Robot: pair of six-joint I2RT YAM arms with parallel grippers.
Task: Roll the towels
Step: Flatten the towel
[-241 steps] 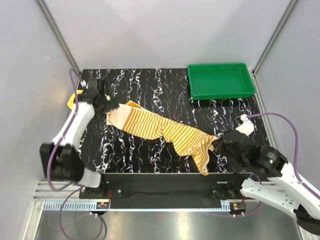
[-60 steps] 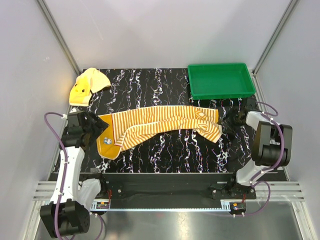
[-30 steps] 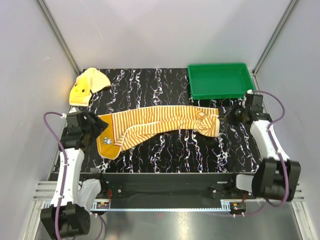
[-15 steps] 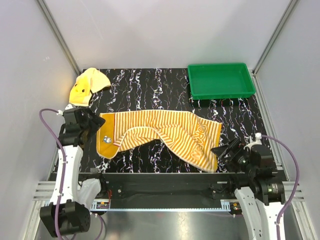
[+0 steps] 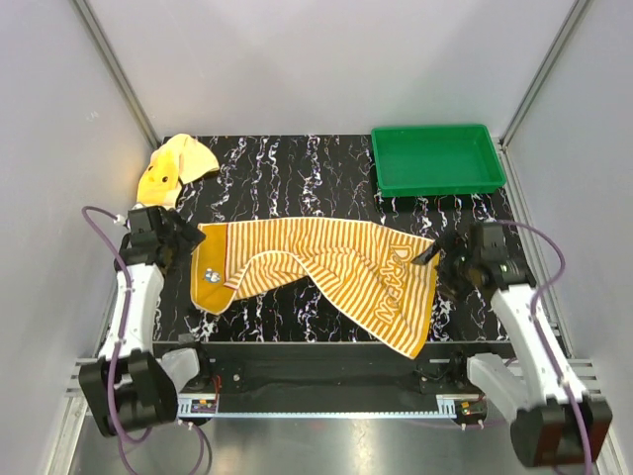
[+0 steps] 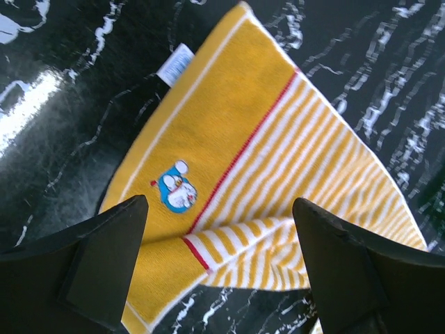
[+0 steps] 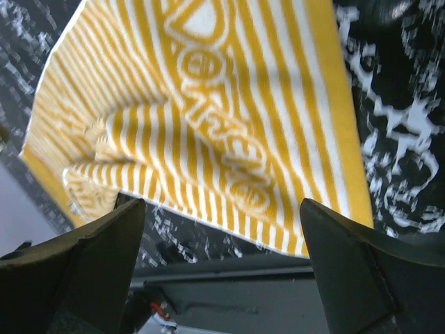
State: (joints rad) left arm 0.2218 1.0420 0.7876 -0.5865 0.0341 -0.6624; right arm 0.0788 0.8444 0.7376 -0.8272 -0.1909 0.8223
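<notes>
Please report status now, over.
Left gripper open, right gripper open, both empty. Striped towel not rolled, creased mid-length; yellow towel bunched, far left. Green tray apart, far right.

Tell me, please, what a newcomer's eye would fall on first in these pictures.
The long orange-and-cream striped towel stands out first, sprawled half-folded across the near middle of the black marbled table, its lettered end on the right. Next come the green tray at the far right corner and the small yellow towel crumpled at the far left corner.
</notes>
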